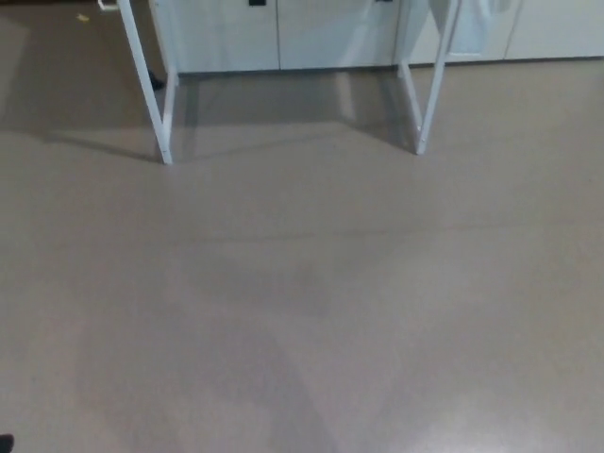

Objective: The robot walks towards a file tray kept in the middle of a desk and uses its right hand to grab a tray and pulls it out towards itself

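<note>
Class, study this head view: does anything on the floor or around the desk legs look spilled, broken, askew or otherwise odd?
Nothing stands out. The grey-brown smooth floor is bare of spills. The white metal desk legs stand on it in matching slanted pairs, undamaged, before the closed white cabinet doors. A small yellowish speck lies far left, too small to identify. Neither hand shows.

The floor (302, 311) is a smooth, faintly seamed grey-beige surface with a dull satin finish; a faint paler sheen shows at the lower right, far from the desk legs. The left desk leg (142, 80) and the right desk leg (436, 80) are slim white bars, smooth and evenly coated, with a painted-metal look. Behind the legs, the cabinet fronts (283, 33) are flat, pale, matt panels split by thin dark seams; what they are made of cannot be told.
</note>
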Available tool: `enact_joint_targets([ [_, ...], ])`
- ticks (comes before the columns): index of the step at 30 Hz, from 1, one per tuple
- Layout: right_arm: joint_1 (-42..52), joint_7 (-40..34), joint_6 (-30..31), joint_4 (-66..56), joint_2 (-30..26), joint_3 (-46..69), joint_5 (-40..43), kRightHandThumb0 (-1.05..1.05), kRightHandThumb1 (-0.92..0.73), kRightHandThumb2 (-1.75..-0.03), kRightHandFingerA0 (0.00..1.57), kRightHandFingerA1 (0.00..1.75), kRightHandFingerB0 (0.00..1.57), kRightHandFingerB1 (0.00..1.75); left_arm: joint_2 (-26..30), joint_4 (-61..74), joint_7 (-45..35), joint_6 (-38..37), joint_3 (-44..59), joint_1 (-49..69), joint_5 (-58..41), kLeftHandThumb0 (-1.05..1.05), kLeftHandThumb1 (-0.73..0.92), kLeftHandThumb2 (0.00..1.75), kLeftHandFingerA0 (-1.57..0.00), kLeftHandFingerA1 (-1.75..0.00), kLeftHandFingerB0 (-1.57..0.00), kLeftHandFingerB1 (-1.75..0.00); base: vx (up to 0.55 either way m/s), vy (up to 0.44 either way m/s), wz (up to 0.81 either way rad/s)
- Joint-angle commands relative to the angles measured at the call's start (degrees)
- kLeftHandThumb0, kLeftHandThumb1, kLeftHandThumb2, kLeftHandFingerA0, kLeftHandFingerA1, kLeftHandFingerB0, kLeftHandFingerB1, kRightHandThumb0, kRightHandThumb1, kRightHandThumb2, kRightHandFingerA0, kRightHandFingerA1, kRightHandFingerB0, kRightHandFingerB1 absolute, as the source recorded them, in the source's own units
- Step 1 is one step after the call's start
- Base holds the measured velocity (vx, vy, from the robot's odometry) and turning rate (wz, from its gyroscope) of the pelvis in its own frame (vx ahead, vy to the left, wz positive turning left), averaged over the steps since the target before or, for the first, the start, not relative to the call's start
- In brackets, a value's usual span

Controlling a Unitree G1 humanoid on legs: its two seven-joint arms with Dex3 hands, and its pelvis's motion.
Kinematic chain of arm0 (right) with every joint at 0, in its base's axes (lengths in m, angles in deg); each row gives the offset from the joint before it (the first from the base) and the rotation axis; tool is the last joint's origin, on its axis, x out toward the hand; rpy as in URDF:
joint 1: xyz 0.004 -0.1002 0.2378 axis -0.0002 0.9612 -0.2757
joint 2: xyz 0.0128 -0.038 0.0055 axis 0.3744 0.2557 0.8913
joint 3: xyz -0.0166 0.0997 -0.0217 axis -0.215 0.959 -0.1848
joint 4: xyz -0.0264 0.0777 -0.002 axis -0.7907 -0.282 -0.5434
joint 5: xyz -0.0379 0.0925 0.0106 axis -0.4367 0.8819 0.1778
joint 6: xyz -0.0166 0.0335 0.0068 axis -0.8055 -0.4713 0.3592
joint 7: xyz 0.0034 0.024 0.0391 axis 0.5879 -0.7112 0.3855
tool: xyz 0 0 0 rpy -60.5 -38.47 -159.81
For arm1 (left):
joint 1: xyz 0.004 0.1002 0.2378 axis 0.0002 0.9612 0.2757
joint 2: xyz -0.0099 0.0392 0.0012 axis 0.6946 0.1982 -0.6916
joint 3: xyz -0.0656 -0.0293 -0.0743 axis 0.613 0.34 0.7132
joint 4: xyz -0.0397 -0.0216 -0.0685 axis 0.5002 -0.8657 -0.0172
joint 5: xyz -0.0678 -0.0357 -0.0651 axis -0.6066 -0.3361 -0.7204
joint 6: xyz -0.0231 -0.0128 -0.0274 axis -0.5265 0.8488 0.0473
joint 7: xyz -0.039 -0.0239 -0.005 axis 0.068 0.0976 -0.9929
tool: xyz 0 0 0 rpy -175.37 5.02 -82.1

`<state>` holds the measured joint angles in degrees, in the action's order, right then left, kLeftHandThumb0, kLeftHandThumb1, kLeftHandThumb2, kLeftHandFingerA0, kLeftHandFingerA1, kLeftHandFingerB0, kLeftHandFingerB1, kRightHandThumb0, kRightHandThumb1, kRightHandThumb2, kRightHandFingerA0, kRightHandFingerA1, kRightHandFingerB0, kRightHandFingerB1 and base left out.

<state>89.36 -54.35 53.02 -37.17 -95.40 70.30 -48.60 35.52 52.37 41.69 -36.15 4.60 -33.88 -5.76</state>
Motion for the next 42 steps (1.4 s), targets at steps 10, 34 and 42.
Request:
enact_joint_targets([
  [10, 0.8, -0.9, -3.1, 0.1, -1.3, -1.0, -1.0, -0.37, -0.53, -0.56, 0.58, 0.49, 0.33, 0.37, 0.6, 0.8, 0.3, 1.2, 0.1, 0.9, -0.5, -0.22, 0.38, 0.85, -0.34, -0.57, -0.13, -0.48, 0.29, -0.098, -0.02],
  [34, 2.0, -1.0, -6.6, 2.7, -1.6, -1.3, -1.7, -0.39, -0.52, -0.55, 0.6, 0.49, 0.34, 0.37, 0.5, 0.4, 0.6, 1.4, -0.9, 1.7, -0.1, -0.28, 0.54, 0.56, -0.45, -0.4, -0.27, -0.33, 0.29, -0.031, 0.11],
  [42, 2.6, -3.4, -8.0, 4.1, -1.9, -3.0, -4.2, -0.41, -0.55, -0.56, 0.64, 0.48, 0.31, 0.35, 0.8, 0.1, 0.7, 0.5, -1.3, 2.4, 0.4, -0.28, 0.55, 0.56, -0.44, -0.4, -0.27, -0.33, 0.34, 0.005, -0.09],
])
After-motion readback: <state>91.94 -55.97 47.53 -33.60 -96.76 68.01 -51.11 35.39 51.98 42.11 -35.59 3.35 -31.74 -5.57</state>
